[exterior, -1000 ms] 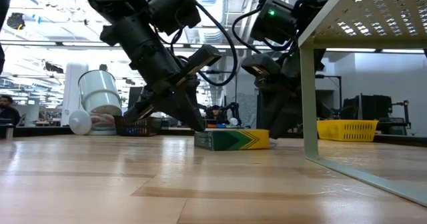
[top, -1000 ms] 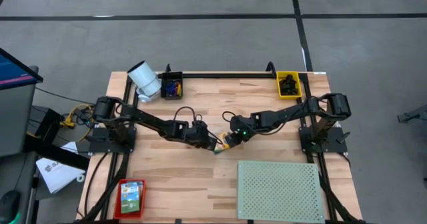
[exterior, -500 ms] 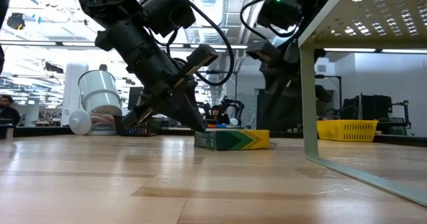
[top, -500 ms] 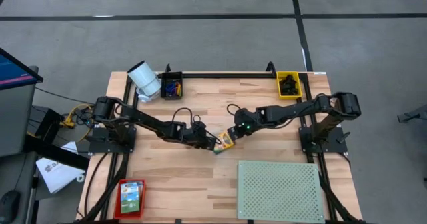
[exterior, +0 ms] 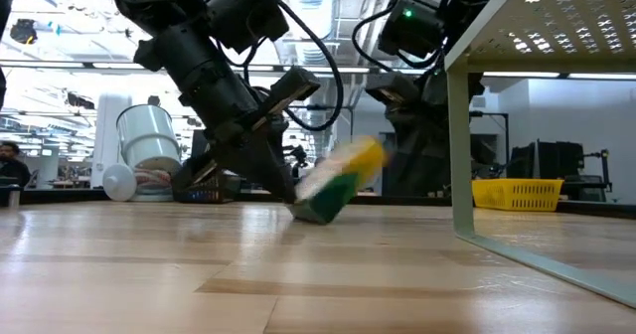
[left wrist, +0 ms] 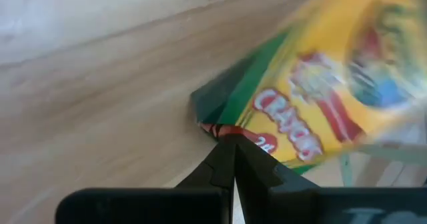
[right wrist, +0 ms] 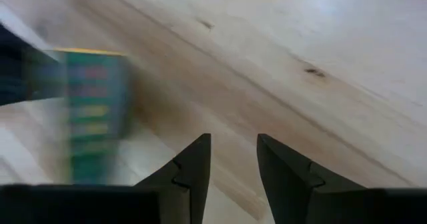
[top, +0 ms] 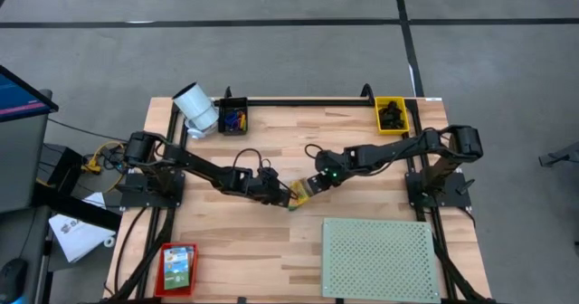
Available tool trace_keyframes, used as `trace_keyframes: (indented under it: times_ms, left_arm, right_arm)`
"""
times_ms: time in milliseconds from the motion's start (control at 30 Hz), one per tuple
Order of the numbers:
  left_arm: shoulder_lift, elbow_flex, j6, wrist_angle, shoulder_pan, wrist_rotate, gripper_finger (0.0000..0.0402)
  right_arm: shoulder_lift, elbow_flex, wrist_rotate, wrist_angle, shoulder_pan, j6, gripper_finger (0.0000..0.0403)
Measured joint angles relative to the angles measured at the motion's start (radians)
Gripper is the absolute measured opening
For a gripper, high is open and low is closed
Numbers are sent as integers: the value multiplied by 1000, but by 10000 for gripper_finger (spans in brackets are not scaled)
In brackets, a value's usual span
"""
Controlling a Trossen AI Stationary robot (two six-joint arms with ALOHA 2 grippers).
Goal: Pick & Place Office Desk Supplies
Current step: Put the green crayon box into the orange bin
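While tilted up off the table (exterior: 149, 264), crayon box (exterior: 341, 180) propped by pinched-together left gripper (left wrist: 230, 144). Right gripper (right wrist: 232, 159) just beside crayon box, fingers parted, holding nothing.

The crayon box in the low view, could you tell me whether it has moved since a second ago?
Yes. The crayon box lay flat on the table; now its yellow end is tipped up, with only its green corner down by the shut left gripper.

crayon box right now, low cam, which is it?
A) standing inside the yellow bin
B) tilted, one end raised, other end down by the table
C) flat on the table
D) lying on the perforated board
B: in the low view the crayon box slants, its yellow end raised and its green end down by the table, next to the shut left gripper.
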Motion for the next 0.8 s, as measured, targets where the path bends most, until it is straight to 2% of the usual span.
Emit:
trace_keyframes:
  times_ms: [233,500,700,800]
  left_arm:
    - [4,-3,-3,-17,0,8,0]
    - [3,-3,-3,-13,0,8,0]
    - [1,-3,-1,-2,1,7,0]
    - [-4,-5,35,66,2,-10,0]
  right_arm:
    - [-13,0,4,59,13,21,119]
    - [-131,0,38,136,12,44,119]
    - [-184,0,77,53,-23,39,119]
    - [-173,0,94,-4,-35,32,119]
